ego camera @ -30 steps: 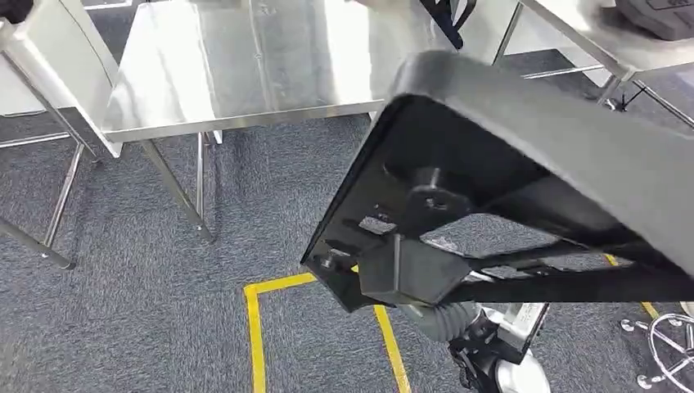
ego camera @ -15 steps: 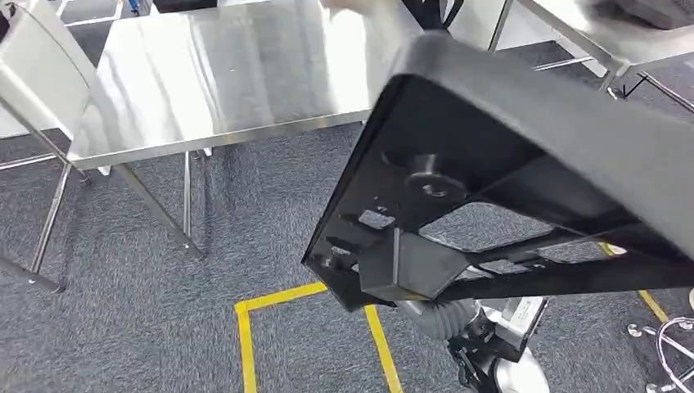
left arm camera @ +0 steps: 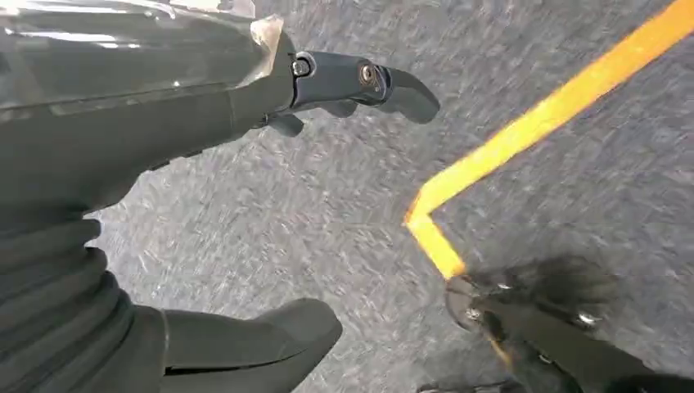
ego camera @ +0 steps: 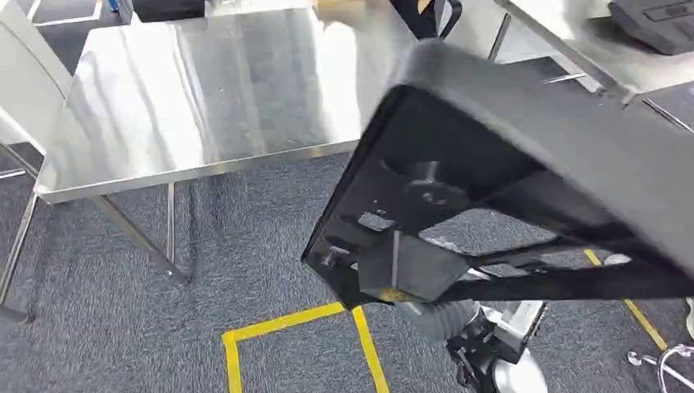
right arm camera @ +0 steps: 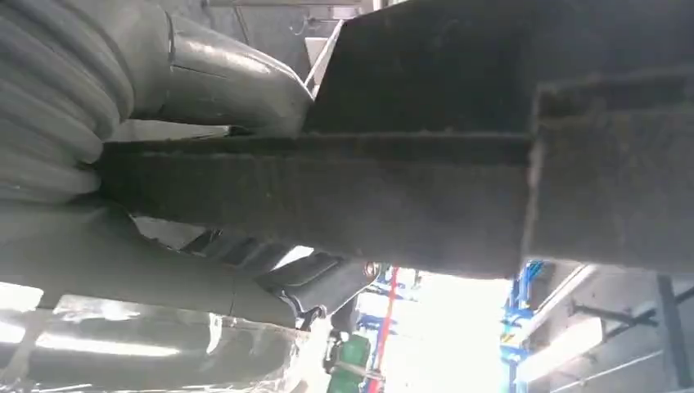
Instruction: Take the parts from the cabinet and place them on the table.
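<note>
A large black metal frame part [ego camera: 524, 139] fills the right half of the head view, tilted, with a bolted bracket [ego camera: 409, 266] on its underside. My right hand [right arm camera: 82, 246] grips one of its dark bars [right arm camera: 327, 196], thumb over it and fingers [right arm camera: 311, 278] under it; its ribbed wrist [ego camera: 446, 319] shows below the part. The steel table [ego camera: 205, 90] stands ahead to the left, its top bare and shiny. My left hand [left arm camera: 164, 164] hangs over the grey carpet, fingers [left arm camera: 360, 82] and thumb [left arm camera: 245, 344] apart, holding nothing.
A second steel table [ego camera: 589, 49] at the far right bears a dark case [ego camera: 655, 20]. Yellow tape [ego camera: 286, 323] marks the carpet below me. A white panel [ego camera: 24, 82] stands at the left, and a chair base [ego camera: 667, 360] at the lower right.
The whole picture has shifted: the camera moved, and the steel table now looks nearer and further left. The black part stays in my right hand in the same place.
</note>
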Controlling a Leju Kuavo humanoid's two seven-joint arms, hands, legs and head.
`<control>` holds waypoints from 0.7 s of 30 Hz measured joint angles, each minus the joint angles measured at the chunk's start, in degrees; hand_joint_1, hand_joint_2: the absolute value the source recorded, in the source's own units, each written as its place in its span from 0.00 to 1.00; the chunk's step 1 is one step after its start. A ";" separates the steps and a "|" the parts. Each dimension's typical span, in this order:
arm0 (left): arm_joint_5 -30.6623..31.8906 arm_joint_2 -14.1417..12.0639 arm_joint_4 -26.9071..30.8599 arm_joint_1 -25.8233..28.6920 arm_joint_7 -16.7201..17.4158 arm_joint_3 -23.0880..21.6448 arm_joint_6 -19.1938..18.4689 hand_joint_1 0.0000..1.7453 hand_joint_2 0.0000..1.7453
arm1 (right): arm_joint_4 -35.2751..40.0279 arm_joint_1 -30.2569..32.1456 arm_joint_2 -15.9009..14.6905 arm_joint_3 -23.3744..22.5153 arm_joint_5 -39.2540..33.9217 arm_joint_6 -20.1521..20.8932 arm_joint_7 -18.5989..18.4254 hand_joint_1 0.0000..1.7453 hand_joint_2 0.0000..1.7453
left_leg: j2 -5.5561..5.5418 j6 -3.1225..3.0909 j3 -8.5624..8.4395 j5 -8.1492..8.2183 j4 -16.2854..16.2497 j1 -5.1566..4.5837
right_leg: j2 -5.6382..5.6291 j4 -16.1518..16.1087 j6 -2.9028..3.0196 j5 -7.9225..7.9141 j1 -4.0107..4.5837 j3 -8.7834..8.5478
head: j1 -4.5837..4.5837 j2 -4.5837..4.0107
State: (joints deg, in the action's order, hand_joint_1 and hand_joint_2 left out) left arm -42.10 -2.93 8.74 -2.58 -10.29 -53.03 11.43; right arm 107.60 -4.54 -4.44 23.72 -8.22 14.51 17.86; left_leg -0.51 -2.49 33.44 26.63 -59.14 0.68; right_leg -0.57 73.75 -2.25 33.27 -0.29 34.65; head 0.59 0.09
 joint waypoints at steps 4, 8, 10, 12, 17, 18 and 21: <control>0.20 0.26 0.00 0.02 -0.26 -0.04 0.33 0.00 1.00 | 0.00 0.30 -0.20 0.04 1.07 -0.39 0.39 1.00 1.00 | -1.01 0.37 -4.16 3.22 0.23 0.34 | 0.01 -2.88 1.02 8.47 -0.26 6.23 | 0.00 0.00; 0.22 0.28 -0.11 -0.21 -0.68 -0.04 0.81 0.00 1.00 | -0.24 0.81 -0.54 0.09 2.10 -0.92 0.57 1.00 1.00 | -2.60 1.59 -6.63 6.64 0.14 0.26 | -1.02 -13.26 -2.51 -10.33 -0.53 5.02 | 0.30 -0.02; 0.20 0.39 -0.11 -0.21 -0.98 -0.04 0.81 0.00 1.00 | -0.15 0.88 -0.68 0.13 2.51 -0.92 0.55 1.00 1.00 | -2.98 2.19 -7.55 6.92 0.19 0.32 | -0.47 -13.30 0.01 -10.69 -0.33 4.56 | -0.02 -0.02; 0.20 0.37 -0.11 -0.23 -1.03 -0.04 0.81 0.00 1.00 | -0.13 0.50 -0.59 0.11 2.56 -0.92 0.63 1.00 1.00 | -2.07 2.52 -6.10 6.14 -2.07 0.42 | -0.02 -13.76 0.93 -10.28 -0.74 3.45 | -0.22 -0.02; 0.24 0.48 -0.11 -0.21 -1.14 -0.04 0.74 0.00 1.00 | -0.20 0.33 -0.61 0.13 2.58 -0.90 0.66 1.00 1.00 | 0.15 3.14 4.84 12.68 -16.44 0.41 | 1.66 -13.89 3.24 -8.13 0.21 1.46 | -0.33 -0.02; 0.24 0.46 -0.11 -0.19 -1.14 -0.04 0.74 0.00 1.00 | -0.20 0.33 -0.61 0.13 2.58 -0.90 0.66 1.00 1.00 | 0.21 2.92 5.38 11.38 -15.52 0.39 | 1.93 -13.89 3.34 -7.75 0.45 1.03 | -0.28 -0.02; 0.24 0.44 -0.11 -0.21 -1.14 -0.04 0.74 0.00 1.00 | -0.20 0.27 -0.59 0.13 2.58 -0.90 0.66 1.00 1.00 | 2.03 0.92 1.53 1.55 -3.10 -0.61 | 3.21 -13.98 3.47 -6.62 1.16 -0.71 | -0.28 -0.02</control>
State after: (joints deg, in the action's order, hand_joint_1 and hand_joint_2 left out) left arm -41.86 -2.49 8.63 -2.79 -11.43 -53.07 12.17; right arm 107.40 -4.27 -5.03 23.85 -5.64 13.62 18.51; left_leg 1.52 -1.57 34.97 28.18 -62.23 0.07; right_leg 2.64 59.77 1.22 26.64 0.87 33.94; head 0.31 0.07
